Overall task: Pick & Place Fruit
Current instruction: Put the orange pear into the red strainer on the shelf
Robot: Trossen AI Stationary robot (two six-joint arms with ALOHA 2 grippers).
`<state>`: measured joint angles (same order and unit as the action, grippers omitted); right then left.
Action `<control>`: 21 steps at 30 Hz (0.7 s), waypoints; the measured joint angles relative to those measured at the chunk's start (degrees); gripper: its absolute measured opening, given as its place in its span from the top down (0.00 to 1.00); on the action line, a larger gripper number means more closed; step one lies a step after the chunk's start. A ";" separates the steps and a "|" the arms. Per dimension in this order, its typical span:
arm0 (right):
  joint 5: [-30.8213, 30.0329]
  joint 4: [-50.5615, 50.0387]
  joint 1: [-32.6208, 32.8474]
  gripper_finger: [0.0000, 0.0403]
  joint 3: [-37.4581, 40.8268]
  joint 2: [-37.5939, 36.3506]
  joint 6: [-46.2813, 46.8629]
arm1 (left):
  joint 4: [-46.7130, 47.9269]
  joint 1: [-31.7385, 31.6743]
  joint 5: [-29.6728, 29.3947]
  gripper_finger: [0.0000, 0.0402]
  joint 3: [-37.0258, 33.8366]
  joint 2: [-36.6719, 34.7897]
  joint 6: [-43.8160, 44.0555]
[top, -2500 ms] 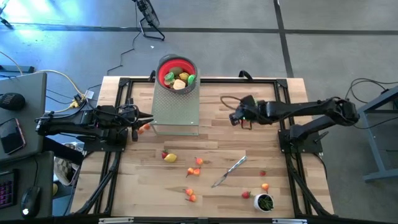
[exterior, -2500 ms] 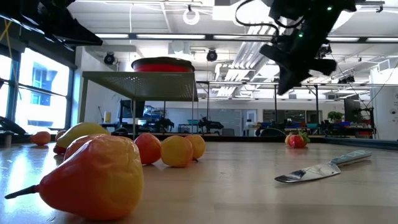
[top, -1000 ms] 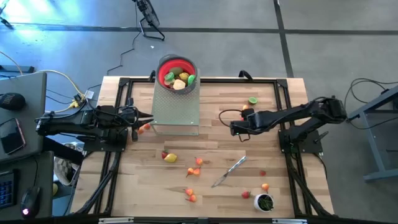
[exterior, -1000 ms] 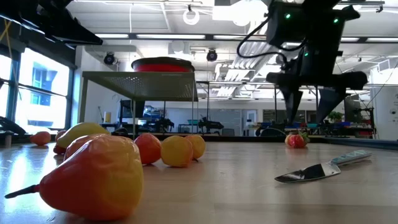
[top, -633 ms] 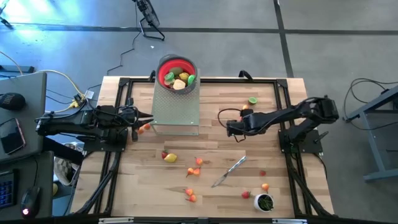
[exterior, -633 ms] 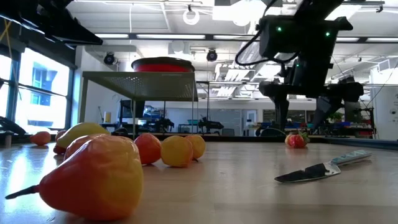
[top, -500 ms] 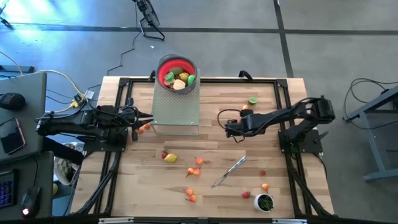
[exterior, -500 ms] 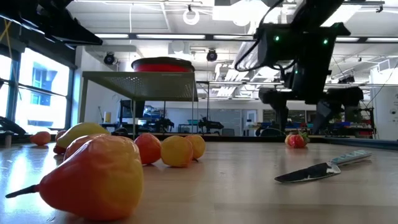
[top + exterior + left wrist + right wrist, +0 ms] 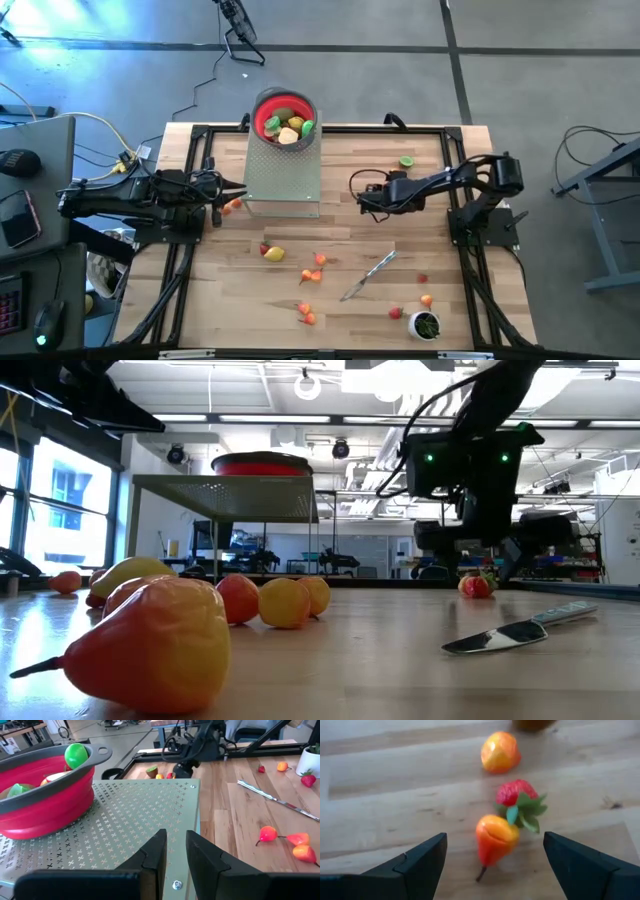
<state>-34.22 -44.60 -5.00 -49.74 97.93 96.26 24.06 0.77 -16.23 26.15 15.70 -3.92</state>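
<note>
Small toy fruit lies scattered on the wooden table [image 9: 440, 240]: an orange pear [image 9: 495, 840], a strawberry [image 9: 517, 800] and an orange piece [image 9: 500, 752] close together, others near the middle [image 9: 318, 262]. More fruit fills the red bowl [image 9: 285, 115], which stands on a perforated metal stand [image 9: 283, 170]. My right gripper [image 9: 365, 195] is open and slants down over the pear, one finger on either side [image 9: 495, 855], touching nothing. My left gripper [image 9: 175, 840] waits beside the stand, its fingers slightly apart with nothing between them.
A silver knife [image 9: 368, 275] lies near the table's middle front. A small white cup [image 9: 426, 325] with green contents stands at the front right, with a strawberry [image 9: 397, 313] beside it. A lime half [image 9: 406, 161] lies at the far right. Black frame rails [image 9: 330, 128] border the table.
My right gripper has come down close to the table and moved a little toward the front edge, rolling its wrist as it went. Its fingers have opened wide. The fruit has not moved.
</note>
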 joint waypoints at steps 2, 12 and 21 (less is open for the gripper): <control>0.26 1.42 -0.92 0.19 0.00 -0.11 -1.15 | 0.00 -0.02 0.00 0.83 0.00 0.00 0.00; 3.16 4.29 -3.36 0.19 1.29 -0.08 -3.57 | 0.08 -0.02 0.00 0.83 0.00 -0.01 -0.05; 4.01 10.37 -3.30 0.21 5.49 -0.37 -3.06 | 0.06 0.00 0.00 0.83 0.00 0.00 -0.15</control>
<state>-30.20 -34.23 -8.29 -44.25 97.56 93.20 24.12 0.77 -16.23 26.15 15.70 -4.08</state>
